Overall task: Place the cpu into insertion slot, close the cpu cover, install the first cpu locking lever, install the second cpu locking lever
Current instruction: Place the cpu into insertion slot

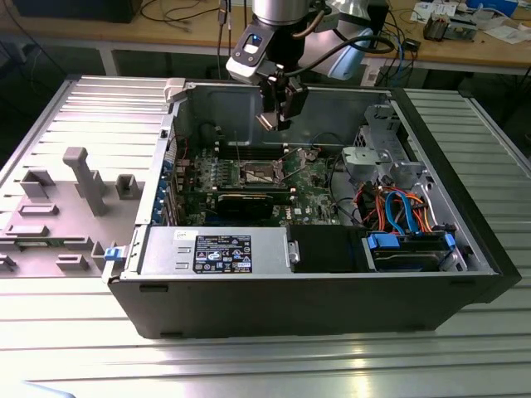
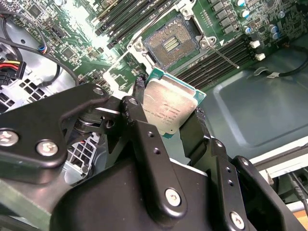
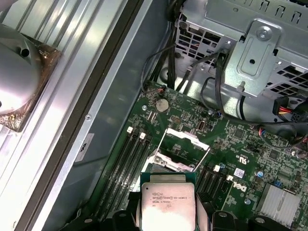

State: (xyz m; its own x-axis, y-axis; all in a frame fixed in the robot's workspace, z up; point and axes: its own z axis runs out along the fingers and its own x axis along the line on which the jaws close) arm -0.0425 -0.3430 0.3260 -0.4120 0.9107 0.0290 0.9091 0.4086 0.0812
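Your small, square, dark-centred insertion slot with the silvery rim sits uncovered on the green motherboard. Over the board, the black two-fingered gripper pinches the flat, square, silver-topped cpu by two opposite edges. Judge it light, stiff, slick and delicate underneath, so grip only the edges. The thin silvery cpu cover stands raised.

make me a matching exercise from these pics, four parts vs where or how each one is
1. small flat square silver-topped cpu
2. square dark-centred insertion slot with silvery rim
3. thin silvery metal cpu cover frame
4. black labelled box

a. hinged up, open
b. gripped in the black claw
c. along the case wall nearest the exterior view
d. bare, nothing seated in it

Pairs: 1-b; 2-d; 3-a; 4-c
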